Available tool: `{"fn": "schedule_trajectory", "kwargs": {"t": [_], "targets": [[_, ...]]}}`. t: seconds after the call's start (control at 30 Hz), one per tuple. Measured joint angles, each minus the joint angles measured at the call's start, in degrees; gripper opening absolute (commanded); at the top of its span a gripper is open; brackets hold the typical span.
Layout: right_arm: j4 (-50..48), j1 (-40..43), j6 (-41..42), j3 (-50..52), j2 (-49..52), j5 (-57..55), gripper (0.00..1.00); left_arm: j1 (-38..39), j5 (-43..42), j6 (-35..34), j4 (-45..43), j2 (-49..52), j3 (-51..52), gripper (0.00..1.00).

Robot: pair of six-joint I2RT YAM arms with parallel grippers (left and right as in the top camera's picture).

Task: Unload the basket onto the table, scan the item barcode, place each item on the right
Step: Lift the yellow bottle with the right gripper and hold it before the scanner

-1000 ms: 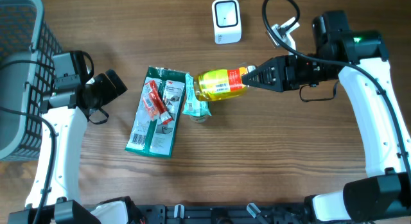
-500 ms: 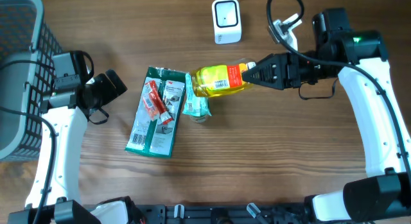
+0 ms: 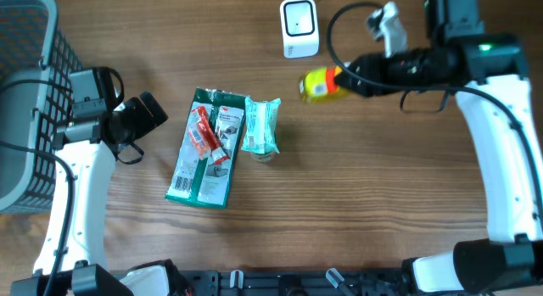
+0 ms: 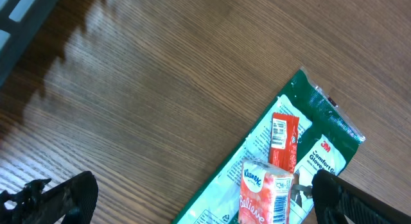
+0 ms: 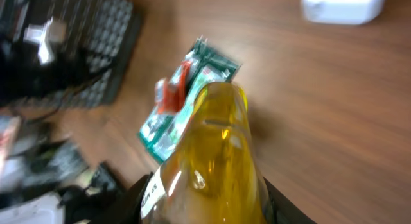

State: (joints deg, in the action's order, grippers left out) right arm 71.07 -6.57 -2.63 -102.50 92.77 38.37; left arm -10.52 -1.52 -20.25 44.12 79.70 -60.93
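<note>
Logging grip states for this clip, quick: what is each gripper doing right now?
Left gripper: open, holding nothing.
Right gripper: closed on the yellow bottle.

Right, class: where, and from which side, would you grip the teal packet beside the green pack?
Probably from above, pinching the teal packet across its narrow width: it rests propped on a small round jar. Its right edge is free; its left edge meets the green pack, so room is tight there.
</note>
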Motion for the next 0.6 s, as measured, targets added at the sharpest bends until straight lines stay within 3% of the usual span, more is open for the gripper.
{"fn": "schedule_trajectory", "kwargs": {"t": [0.2,0.37,0.6], "targets": [[2.84,-5.27,2.03,-21.51,-0.13,-16.70,0.04,0.00,0.00,0.00,0.02,0.00,0.00,1.00],[-7.06,-15.15,-5.38,-22.16,2.64,-33.27,0.04,0.00,0.00,0.00,0.00,0.00,0.00,1.00],[-18.58,-21.27,-23.69,-22.14,18.69,-49.59,0.04,0.00,0.00,-0.02,0.00,0.00,0.00,1.00]]}}
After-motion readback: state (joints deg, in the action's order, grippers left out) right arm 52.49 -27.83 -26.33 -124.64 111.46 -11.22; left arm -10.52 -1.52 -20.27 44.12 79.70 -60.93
